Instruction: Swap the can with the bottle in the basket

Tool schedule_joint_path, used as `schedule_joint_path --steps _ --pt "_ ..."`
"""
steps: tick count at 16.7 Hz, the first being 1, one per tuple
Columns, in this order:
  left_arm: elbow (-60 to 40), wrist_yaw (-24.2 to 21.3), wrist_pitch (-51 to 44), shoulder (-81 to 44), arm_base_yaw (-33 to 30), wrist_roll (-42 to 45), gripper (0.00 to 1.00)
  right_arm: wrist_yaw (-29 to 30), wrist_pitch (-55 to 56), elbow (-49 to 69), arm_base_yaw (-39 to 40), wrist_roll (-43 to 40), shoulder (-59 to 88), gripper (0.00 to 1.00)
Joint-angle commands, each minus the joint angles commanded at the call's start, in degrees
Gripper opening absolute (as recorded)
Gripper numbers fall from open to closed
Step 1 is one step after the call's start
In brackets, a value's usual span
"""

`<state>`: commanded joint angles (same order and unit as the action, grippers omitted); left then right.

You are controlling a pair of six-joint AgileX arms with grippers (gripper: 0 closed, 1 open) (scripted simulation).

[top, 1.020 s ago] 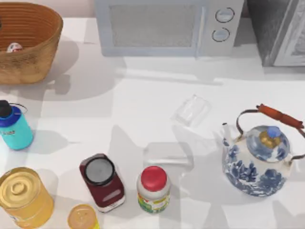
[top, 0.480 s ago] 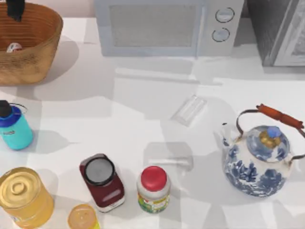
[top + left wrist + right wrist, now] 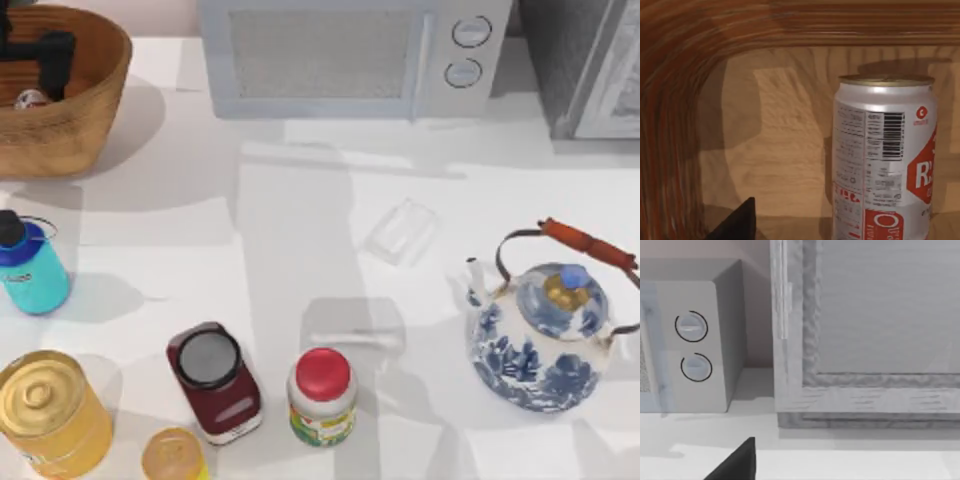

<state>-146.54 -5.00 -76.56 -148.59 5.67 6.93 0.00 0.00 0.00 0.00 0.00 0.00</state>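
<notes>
Wicker basket (image 3: 70, 110) at the counter's far-left corner holds the can (image 3: 882, 160), light, slick, dentable, so I'd grip mid-body; left claw (image 3: 45, 60) hovers inside, spread I cannot tell

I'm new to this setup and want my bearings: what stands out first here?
The blue-and-white teapot at the table's right catches the eye first, with the microwave at the back. At the back left, the left claw reaches into the wicker basket, where the can stands upright. The teal bottle waits at the left edge.
</notes>
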Motion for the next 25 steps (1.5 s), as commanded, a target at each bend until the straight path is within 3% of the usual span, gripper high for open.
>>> schedule_joint_path --steps 6,14,18,25 --pt "-0.07 0.02 0.09 -0.47 -0.31 -0.04 1.00 0.00 0.00 0.00 0.00 0.00 0.00 1.00" --pt "7.33 0.04 10.23 -3.04 -0.46 -0.41 1.00 0.00 0.00 0.00 0.00 0.00 0.00 1.00" --pt "7.65 0.05 10.66 -3.16 -0.47 -0.42 1.00 0.00 0.00 0.00 0.00 0.00 0.00 1.00" --pt "7.65 0.05 10.66 -3.16 -0.47 -0.42 0.47 0.00 0.00 0.00 0.00 0.00 0.00 1.00"
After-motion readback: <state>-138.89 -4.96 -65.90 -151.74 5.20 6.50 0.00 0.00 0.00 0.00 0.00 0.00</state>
